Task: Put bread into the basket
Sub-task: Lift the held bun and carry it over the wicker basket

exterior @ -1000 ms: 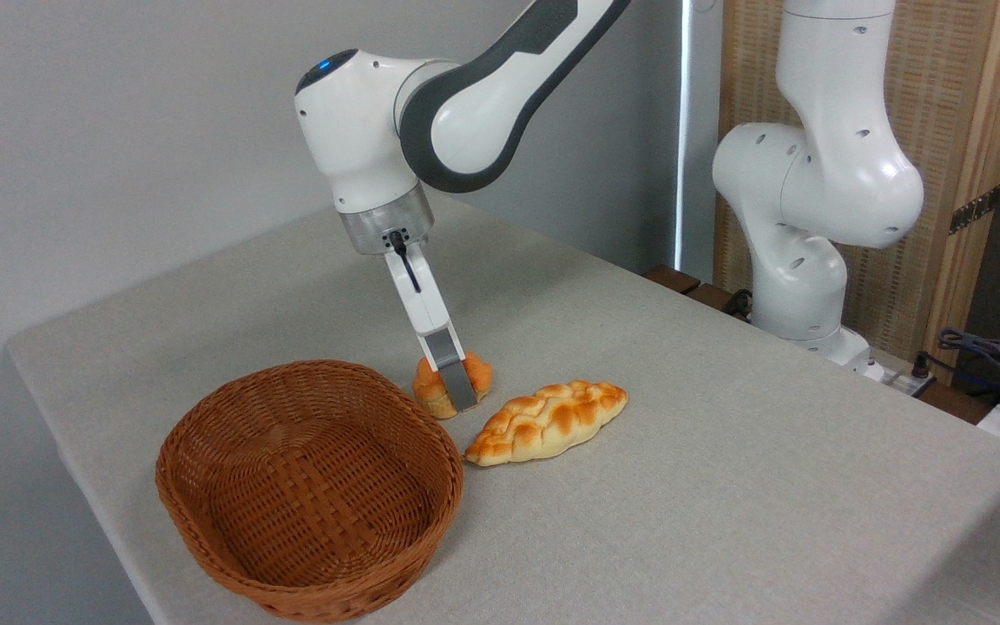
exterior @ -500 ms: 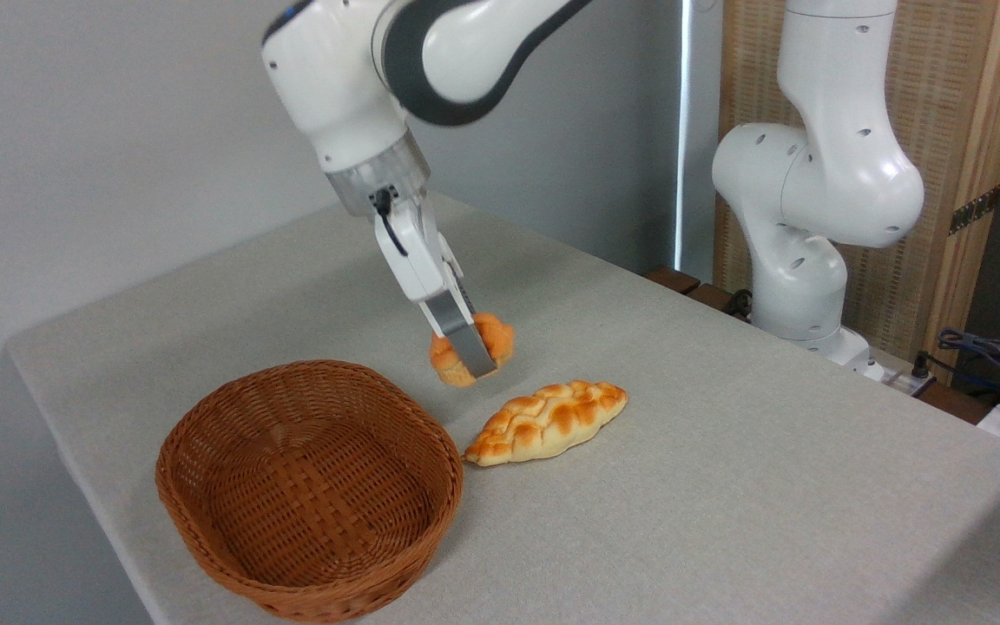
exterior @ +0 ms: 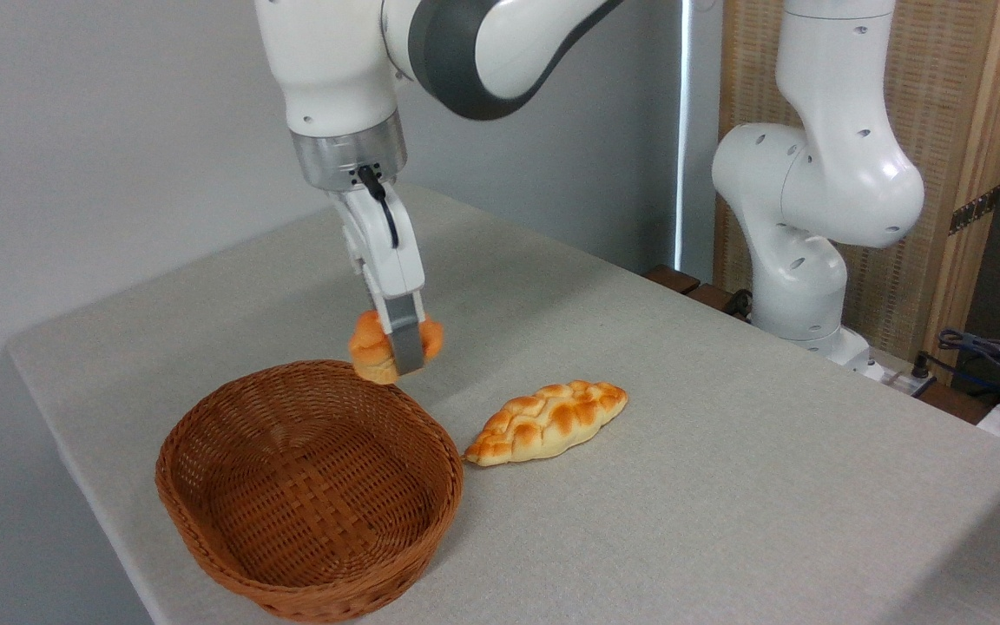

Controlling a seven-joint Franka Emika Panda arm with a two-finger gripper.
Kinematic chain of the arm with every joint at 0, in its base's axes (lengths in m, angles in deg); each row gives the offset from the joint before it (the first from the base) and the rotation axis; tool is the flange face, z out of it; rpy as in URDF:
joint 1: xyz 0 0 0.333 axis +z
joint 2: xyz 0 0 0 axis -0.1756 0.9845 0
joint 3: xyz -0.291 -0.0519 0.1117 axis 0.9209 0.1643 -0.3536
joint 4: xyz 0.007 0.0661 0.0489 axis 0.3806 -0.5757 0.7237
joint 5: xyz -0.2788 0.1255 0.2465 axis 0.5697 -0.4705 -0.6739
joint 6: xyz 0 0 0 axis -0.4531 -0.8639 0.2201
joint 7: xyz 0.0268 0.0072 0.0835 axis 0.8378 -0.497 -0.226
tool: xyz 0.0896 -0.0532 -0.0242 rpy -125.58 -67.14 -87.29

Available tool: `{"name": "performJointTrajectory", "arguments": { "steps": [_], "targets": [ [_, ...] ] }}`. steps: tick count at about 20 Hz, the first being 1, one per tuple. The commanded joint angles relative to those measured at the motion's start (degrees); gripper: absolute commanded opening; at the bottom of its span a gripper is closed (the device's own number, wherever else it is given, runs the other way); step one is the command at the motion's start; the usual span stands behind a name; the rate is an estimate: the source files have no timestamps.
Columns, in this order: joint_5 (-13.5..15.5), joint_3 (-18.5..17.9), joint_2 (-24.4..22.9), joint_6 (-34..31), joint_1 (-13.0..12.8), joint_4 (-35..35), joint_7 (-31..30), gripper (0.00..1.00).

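Grey cloth is covering the worktop [exterior: 726, 486], and nearest the camera the oval wicker basket [exterior: 309, 486] is sitting empty. Just beside its right rim the braided loaf [exterior: 548, 421] is lying flat. Farther back, the fingers [exterior: 404, 345] are pinching the bun [exterior: 371, 345], which is hanging clear of the worktop above the basket's far rim.

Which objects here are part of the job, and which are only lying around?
Part of the job:
- bread, held in the pincer
- basket

Lying about:
- braided loaf on the table
- cables at the right edge
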Motion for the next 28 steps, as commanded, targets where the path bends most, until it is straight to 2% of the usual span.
{"name": "performJointTrajectory", "arguments": {
  "steps": [1,7,11,15,18,19,20,22,23,24,28],
  "targets": [
    [3.49,-0.26,1.74,4.50,-0.31,0.62,-3.20,0.46],
    [3.58,0.36,3.94,9.43,-0.40,0.62,-7.77,0.46],
    [5.25,0.45,4.91,13.73,-1.01,0.62,-14.53,0.48],
    [4.55,2.11,6.67,18.82,-1.19,0.62,-22.35,0.52],
    [4.46,2.29,7.37,19.80,-1.27,0.62,-23.42,0.52],
    [4.46,2.29,7.46,20.07,-1.27,0.62,-23.42,0.54],
    [4.29,2.29,8.07,20.33,-1.27,0.62,-23.42,0.62],
    [3.67,2.55,8.34,21.91,-1.27,0.53,-23.51,0.70],
    [3.41,2.56,8.34,22.00,-1.27,0.53,-23.86,0.79],
    [3.15,2.56,8.34,22.00,-1.27,0.53,-24.12,0.84],
    [2.18,2.47,8.17,21.74,-1.27,0.44,-24.13,0.97]
  ]
}}
